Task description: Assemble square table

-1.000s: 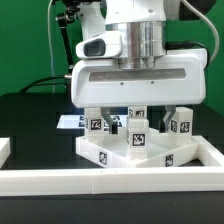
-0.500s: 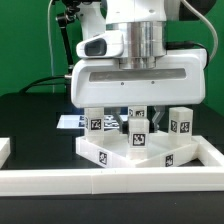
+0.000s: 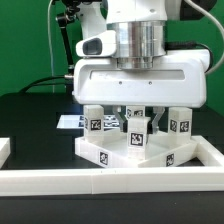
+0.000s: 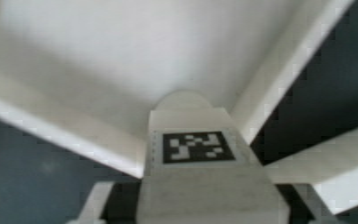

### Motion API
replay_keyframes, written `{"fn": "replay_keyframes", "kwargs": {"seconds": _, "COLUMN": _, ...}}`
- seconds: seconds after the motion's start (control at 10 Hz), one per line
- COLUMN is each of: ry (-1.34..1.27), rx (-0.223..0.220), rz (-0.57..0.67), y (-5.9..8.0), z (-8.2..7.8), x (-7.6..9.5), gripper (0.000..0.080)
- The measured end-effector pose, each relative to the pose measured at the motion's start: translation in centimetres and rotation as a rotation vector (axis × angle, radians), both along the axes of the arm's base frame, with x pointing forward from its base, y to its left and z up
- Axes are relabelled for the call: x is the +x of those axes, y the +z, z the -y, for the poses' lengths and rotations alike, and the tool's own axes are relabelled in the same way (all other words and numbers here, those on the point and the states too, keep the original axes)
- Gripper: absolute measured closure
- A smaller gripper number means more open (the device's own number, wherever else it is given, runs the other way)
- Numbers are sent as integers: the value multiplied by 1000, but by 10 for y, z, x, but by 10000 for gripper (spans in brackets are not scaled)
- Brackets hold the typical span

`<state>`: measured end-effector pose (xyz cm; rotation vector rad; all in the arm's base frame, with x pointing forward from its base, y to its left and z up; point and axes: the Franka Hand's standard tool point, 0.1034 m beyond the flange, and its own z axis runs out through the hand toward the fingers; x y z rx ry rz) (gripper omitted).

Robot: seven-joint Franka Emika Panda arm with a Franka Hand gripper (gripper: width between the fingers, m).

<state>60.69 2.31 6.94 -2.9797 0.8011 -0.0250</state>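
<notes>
The white square tabletop (image 3: pixel 110 155) lies flat inside the rails, its tagged edge toward the camera. My gripper (image 3: pixel 137 112) hangs straight above it, shut on a short white tagged leg (image 3: pixel 138 135) that stands upright at the slab's front corner. In the wrist view that leg (image 4: pixel 197 150) fills the space between my dark fingers (image 4: pixel 121 203), with its tag facing the camera and the tabletop's (image 4: pixel 123 50) rim behind it. Three more legs stand on the slab, one at the exterior view's left (image 3: pixel 95 122), one at its right (image 3: pixel 180 122) and one at the back middle.
A long white barrier rail (image 3: pixel 110 182) runs along the front, and a side rail (image 3: pixel 212 152) stands at the exterior view's right. The marker board (image 3: pixel 68 122) lies on the black table behind the tabletop. The large hand hides the space above the legs.
The jaws have closed from wide open onto the front leg. The hand now sits at the same height as a second ago.
</notes>
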Motion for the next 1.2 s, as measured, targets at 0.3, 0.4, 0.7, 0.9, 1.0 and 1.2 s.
{"fn": "replay_keyframes", "kwargs": {"seconds": 0.3, "ry": -275, "rx": 11, "rz": 0, "y": 0, "z": 3, "x": 3, "gripper": 511}}
{"fn": "replay_keyframes", "kwargs": {"seconds": 0.4, "ry": -329, "rx": 14, "rz": 2, "y": -1, "z": 3, "x": 3, "gripper": 511}}
{"fn": "replay_keyframes", "kwargs": {"seconds": 0.7, "ry": -586, "rx": 19, "rz": 6, "y": 0, "z": -2, "x": 6, "gripper": 510}}
{"fn": "replay_keyframes", "kwargs": {"seconds": 0.9, "ry": -729, "rx": 12, "rz": 5, "y": 0, "z": 4, "x": 6, "gripper": 509}}
{"fn": "replay_keyframes", "kwargs": {"seconds": 1.0, "ry": -788, "rx": 10, "rz": 5, "y": 0, "z": 7, "x": 7, "gripper": 509}}
{"fn": "replay_keyframes", "kwargs": {"seconds": 1.2, "ry": -898, "rx": 8, "rz": 5, "y": 0, "z": 13, "x": 7, "gripper": 509}}
